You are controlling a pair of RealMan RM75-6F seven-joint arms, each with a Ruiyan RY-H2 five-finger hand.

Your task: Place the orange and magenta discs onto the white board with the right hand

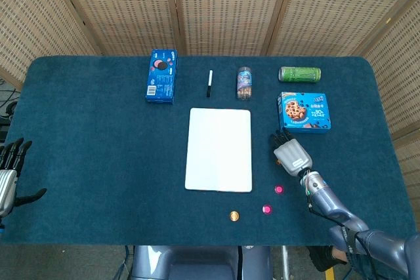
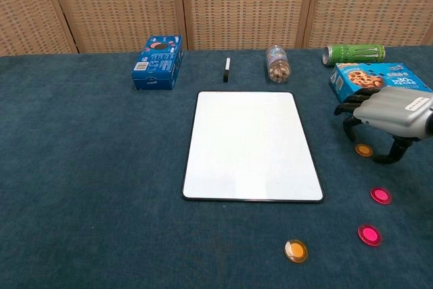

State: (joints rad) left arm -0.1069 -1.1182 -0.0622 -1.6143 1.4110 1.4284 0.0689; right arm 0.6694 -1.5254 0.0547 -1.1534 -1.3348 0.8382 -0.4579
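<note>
The right hand point(image 2: 391, 114) hovers palm-down right of the white board point(image 2: 250, 145), fingers curled but holding nothing, directly over an orange disc point(image 2: 364, 149), apparently lining up a pinch. The board is bare.

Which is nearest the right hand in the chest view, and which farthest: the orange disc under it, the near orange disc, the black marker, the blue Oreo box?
From the right hand:
1. Orange disc, just below its fingers.
2. Near orange disc, front edge, toward the left.
3. Black marker, behind the white board.
4. Blue Oreo box, far back left.
</note>
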